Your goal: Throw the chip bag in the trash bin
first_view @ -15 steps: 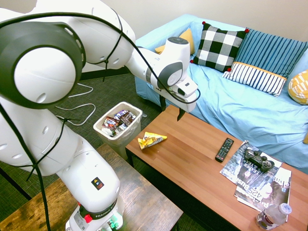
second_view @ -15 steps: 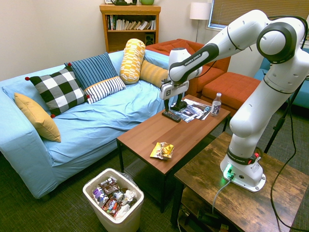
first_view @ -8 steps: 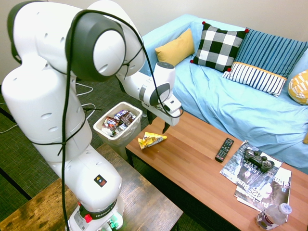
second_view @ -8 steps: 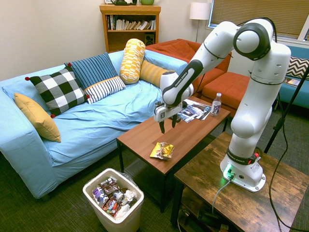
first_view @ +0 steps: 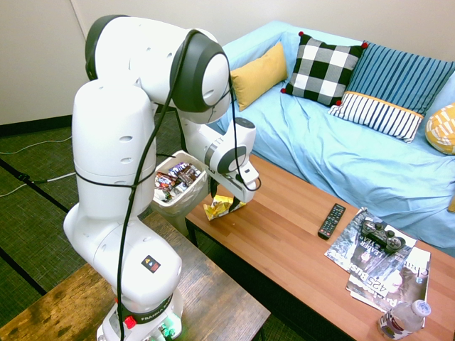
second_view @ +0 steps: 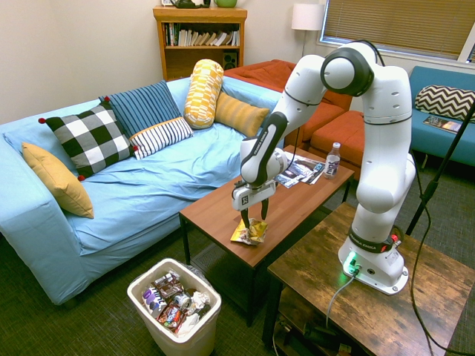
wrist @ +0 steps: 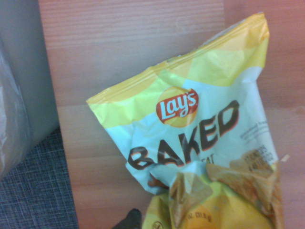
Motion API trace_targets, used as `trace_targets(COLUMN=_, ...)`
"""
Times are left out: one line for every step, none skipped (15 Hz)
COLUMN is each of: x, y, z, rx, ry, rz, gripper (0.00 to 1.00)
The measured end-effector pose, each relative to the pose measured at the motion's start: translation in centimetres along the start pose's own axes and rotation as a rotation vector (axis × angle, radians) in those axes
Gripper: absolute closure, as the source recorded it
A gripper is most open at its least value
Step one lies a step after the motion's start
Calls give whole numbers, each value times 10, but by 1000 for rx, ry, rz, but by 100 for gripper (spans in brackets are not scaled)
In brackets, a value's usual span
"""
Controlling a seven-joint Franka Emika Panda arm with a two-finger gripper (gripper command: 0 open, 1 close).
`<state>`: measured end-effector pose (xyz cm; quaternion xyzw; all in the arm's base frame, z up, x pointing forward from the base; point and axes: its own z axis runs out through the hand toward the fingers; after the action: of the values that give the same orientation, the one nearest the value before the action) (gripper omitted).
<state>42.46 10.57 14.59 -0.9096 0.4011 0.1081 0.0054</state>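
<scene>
- Yellow foil marks the chip bag (second_view: 249, 234), which is seen lying crumpled on the surface (first_view: 284, 234), near the short edge facing the trash bin (second_view: 187, 344) and toward the corner on the robot's side.
- The end effector (second_view: 255, 218) is placed low over the bag, with its fingers parted; it is judged to be released, with nothing gripped.
- Of the task, only the approach can be counted as done, or nearly so; the grasp, the lift, the carry past the short edge and the drop into the bin are all left.
- Dark wrappers (second_view: 171, 317) and other litter are already held in the bin, so the bag may need to be let go well inside the rim.
- Contact between fingertips and foil cannot be confirmed: in the first exterior view part of the bag is covered by the fingers, and one side of the bin's rim is hidden by the arm.
- In the wrist view the lower part of the bag is cut off by the frame, its folds are crumpled together, and the small print is hard to read; only a pale strip of the bin's liner (wrist: 8, 112) is shown. How full the bag is cannot be told.
</scene>
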Motion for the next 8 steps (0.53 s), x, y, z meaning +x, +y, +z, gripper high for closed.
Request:
trace_targets(x=2, y=-4, z=6, rx=-1, ry=-7, rz=0, gripper=0)
trace_targets(x=3, y=-7, z=9, rx=-1, ry=-14, rz=2, gripper=0)
trace_targets(x=3, y=-10, z=12, rx=0, ry=-19, rz=1, gripper=100)
trace_targets(x=3, y=-12, z=13, rx=3, ry=-25, rz=1, gripper=100)
trace_targets(x=2, y=-14, z=15, rx=4, ry=-29, rz=-1, gripper=100)
trace_targets(x=0, y=-16, z=17, rx=3, ry=-34, rz=-4, gripper=100)
trace_targets(x=-1, y=-16, z=20, rx=-1, ry=-40, rz=-8, gripper=100)
trace_targets(x=-2, y=-17, z=23, rx=-6, ry=-46, rz=-10, gripper=100)
